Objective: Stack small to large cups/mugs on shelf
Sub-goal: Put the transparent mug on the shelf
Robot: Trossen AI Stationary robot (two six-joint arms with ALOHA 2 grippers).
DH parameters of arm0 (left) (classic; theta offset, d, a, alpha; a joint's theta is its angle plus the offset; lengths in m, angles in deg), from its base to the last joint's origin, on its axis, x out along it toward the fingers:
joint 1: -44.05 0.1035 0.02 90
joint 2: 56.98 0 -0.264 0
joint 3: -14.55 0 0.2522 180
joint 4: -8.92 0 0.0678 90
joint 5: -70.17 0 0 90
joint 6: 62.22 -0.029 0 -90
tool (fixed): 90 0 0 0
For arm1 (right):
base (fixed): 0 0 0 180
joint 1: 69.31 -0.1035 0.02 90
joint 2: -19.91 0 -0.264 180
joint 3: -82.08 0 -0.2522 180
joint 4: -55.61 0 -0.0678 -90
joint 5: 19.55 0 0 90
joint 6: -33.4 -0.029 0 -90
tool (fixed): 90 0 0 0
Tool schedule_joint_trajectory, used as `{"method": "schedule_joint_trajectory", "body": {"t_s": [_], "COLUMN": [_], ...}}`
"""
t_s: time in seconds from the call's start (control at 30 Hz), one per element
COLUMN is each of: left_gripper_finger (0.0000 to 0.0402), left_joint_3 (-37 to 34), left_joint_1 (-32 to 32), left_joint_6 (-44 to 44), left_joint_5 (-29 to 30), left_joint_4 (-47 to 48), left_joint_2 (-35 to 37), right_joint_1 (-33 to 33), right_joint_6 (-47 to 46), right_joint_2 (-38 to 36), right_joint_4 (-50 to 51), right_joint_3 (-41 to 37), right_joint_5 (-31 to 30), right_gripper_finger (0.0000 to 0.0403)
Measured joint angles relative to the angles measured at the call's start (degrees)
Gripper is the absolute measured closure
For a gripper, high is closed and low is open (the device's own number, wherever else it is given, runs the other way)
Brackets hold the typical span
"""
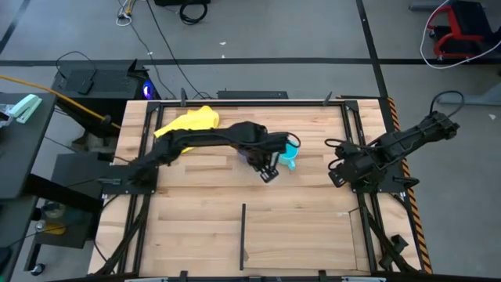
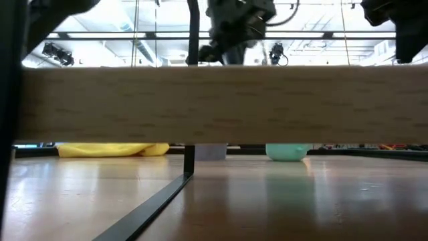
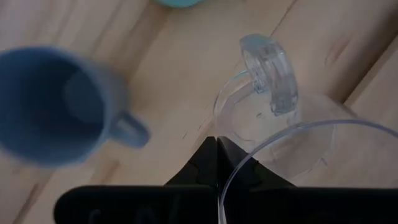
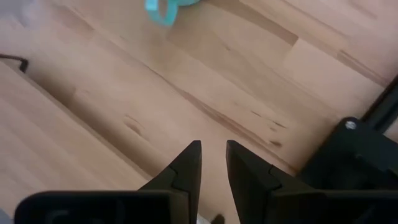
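My left gripper point(image 1: 268, 171) is over the middle of the table, shut on the tiny clear cup point(image 3: 273, 124), which has a clear handle point(image 3: 268, 74). The grey-blue mug point(image 3: 50, 106) stands upright on the wood just to the left of the gripper, partly under the arm. The cyan mug point(image 1: 291, 153) stands on the table just to the right of my left gripper, and its base shows in the low view point(image 2: 287, 152). My right gripper point(image 4: 213, 149) waits at the table's right side point(image 1: 338, 166), slightly open and empty. My left gripper pinches the clear cup's thin wall at the rim point(image 3: 221, 186) between its two fingers, on a side next to the handle. The fingers come from above, pointing down. The cup hangs below them, open end toward the gripper, and seems clear of the table.
A yellow cloth point(image 1: 192, 120) lies at the far left of the table. A thin black divider bar point(image 1: 243, 235) runs across the near planks point(image 1: 297, 235). Black frame rails run along the left and right sides of the table. A wooden board point(image 2: 214, 104) blocks most of the low view.
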Motion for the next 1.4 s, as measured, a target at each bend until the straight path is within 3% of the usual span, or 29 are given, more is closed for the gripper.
{"method": "schedule_joint_trajectory", "body": {"t_s": [0.07,0.4,0.93,1.4], "left_gripper_finger": [0.0396,0.0396,0.0396,0.0392], "left_joint_3": [1.87,-1.58,-1.58,-1.62], "left_joint_1": [-0.25,-1.09,-2.92,-2.83], "left_joint_6": [-0.04,2.66,3.14,2.57], "left_joint_5": [-0.55,-3.76,0.29,1.48], "left_joint_4": [-0.64,-6.98,-0.72,0.95], "left_joint_2": [-2.24,-4.48,-7.6,-9.61], "right_joint_1": [0.0,0.04,0.0,0.0], "right_joint_6": [-0.04,4.06,4.53,6.01], "right_joint_2": [1.0,7.2,13.0,13.33], "right_joint_4": [-0.62,-6.26,-8.2,-9.53], "right_joint_3": [0.0,0.0,-0.04,-0.04], "right_joint_5": [-0.57,-1.33,-2.69,-4.07], "right_gripper_finger": [0.0321,0.032,0.032,0.032]}}
